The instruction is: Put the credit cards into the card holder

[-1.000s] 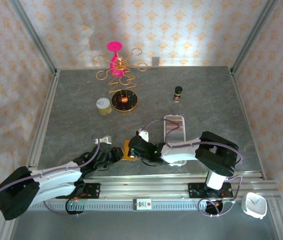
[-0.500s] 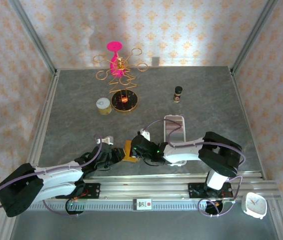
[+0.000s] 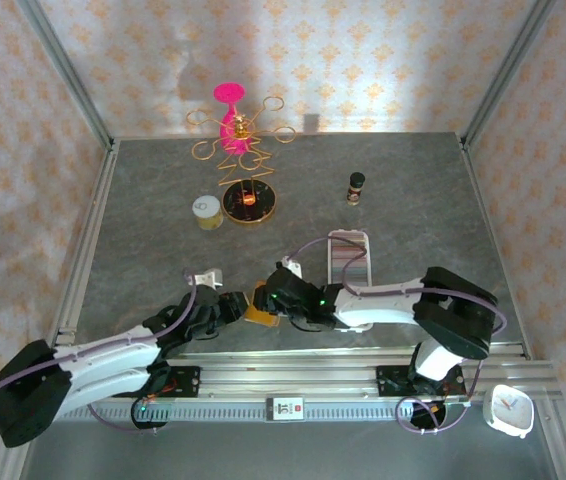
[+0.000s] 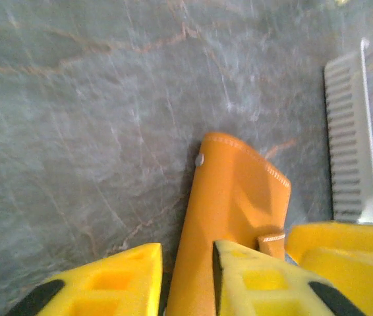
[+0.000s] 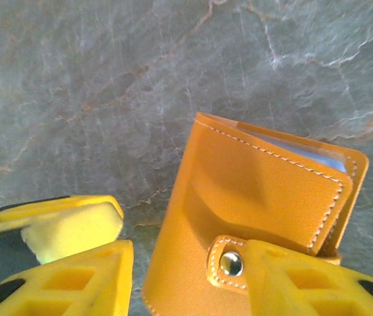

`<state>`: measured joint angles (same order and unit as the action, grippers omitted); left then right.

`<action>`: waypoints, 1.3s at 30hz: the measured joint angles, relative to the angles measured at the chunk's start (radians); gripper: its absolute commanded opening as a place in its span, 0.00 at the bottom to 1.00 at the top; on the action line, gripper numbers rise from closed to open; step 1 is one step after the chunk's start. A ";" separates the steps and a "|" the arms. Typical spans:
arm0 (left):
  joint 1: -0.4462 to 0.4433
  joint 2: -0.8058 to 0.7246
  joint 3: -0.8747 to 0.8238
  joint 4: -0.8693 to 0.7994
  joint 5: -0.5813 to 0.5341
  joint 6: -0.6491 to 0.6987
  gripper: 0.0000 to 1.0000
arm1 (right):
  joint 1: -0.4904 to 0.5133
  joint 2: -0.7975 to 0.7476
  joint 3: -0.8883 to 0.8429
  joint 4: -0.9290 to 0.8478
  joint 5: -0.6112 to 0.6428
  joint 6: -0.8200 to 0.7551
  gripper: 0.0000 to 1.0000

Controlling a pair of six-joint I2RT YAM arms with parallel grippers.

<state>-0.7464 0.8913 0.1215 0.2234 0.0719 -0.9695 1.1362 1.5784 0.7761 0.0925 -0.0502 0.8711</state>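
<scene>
The card holder [image 3: 260, 308], a small orange wallet with a snap tab, lies near the table's front edge between both grippers. In the left wrist view one of its leaves [image 4: 229, 197] runs out from between the yellow fingers of my left gripper [image 4: 186, 253], which is partly open. My right gripper [image 5: 190, 253] is open. Its jaws straddle the wallet's [image 5: 259, 197] lower end, and one finger lies over the tab. A pale bluish sheet [image 5: 292, 146] shows inside the wallet's gaping edge. I cannot tell whether it is a card. Dark card edges stand in the white slotted tray [image 3: 349, 258].
The white tray [image 4: 348, 145] lies just right of the wallet. Farther back are a gold wire stand with a pink glass [image 3: 233, 120], a round gold base [image 3: 250, 201], a small jar [image 3: 206, 211] and a dark bottle [image 3: 356, 186]. A white clock [image 3: 509, 408] sits beyond the front rail.
My left gripper has opened slightly at the wallet. The right arm has stretched leftwards. The wallet has shifted slightly toward the front edge.
</scene>
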 measured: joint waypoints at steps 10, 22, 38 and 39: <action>0.004 -0.140 0.204 -0.164 -0.393 0.180 0.99 | -0.082 -0.440 0.005 -0.103 0.305 -0.219 0.79; 0.320 0.067 0.279 0.043 -0.775 0.513 0.99 | -0.550 -0.864 -0.348 0.248 0.713 -0.827 0.95; 0.554 0.333 0.049 0.636 -0.714 0.842 1.00 | -1.000 -0.349 -0.611 0.824 0.232 -0.918 0.97; 0.558 0.356 0.053 0.647 -0.697 0.848 1.00 | -1.000 -0.315 -0.610 0.857 0.223 -0.926 0.97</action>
<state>-0.1879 1.2472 0.1749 0.8700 -0.6254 -0.1211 0.1364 1.2629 0.1658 0.9497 0.1726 -0.0547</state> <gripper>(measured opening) 0.994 0.971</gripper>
